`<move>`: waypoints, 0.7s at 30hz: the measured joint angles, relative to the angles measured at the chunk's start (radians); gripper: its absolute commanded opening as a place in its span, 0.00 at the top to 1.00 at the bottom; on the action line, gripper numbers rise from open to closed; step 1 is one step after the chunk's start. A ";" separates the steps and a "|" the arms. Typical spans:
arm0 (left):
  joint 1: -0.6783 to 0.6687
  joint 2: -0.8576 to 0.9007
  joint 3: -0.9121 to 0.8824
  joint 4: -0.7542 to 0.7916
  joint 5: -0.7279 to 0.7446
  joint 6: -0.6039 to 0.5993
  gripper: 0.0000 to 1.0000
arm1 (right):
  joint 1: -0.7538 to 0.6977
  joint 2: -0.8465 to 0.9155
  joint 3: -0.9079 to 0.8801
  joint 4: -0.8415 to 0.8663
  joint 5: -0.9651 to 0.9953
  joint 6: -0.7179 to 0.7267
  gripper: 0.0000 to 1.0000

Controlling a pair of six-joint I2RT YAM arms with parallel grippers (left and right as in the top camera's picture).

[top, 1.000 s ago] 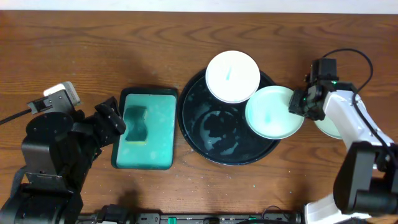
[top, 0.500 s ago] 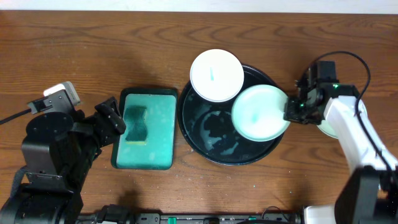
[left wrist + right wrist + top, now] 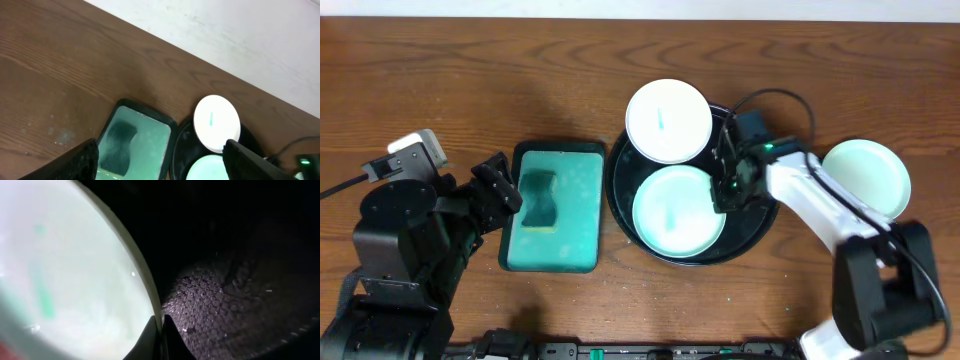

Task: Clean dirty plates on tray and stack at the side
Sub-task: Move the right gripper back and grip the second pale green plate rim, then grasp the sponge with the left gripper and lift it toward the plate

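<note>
The black round tray (image 3: 626,200) sits mid-table. A pale green plate (image 3: 678,210) with a teal streak lies inside it. My right gripper (image 3: 724,194) is shut on that plate's right rim (image 3: 150,287), seen close in the right wrist view. A white plate (image 3: 668,121) with a teal streak overlaps the tray's back rim; it also shows in the left wrist view (image 3: 217,123). A third pale green plate (image 3: 866,178) lies on the table at the right. My left gripper (image 3: 503,190) is open and empty at the left edge of the teal tray.
A teal rectangular tray (image 3: 557,206) with a dark rim holds a green sponge (image 3: 537,200), left of the black tray. The right arm's cable (image 3: 775,97) loops over the table behind the tray. The table's far edge shows in the left wrist view.
My right gripper has carried the pale green plate leftward from the tray's right rim to the tray's middle. The third plate at the right is now uncovered. The left arm has not moved.
</note>
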 measured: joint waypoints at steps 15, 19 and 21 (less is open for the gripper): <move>0.000 0.220 -0.040 -0.168 0.022 -0.019 0.25 | -0.122 -0.138 -0.005 0.022 0.087 0.014 0.64; 0.000 0.410 -0.061 -0.161 0.003 -0.046 0.35 | -0.121 -0.284 -0.004 0.024 0.079 -0.028 0.63; 0.002 0.523 -0.064 -0.146 -0.005 -0.054 0.41 | -0.120 -0.336 -0.004 0.023 0.079 -0.036 0.63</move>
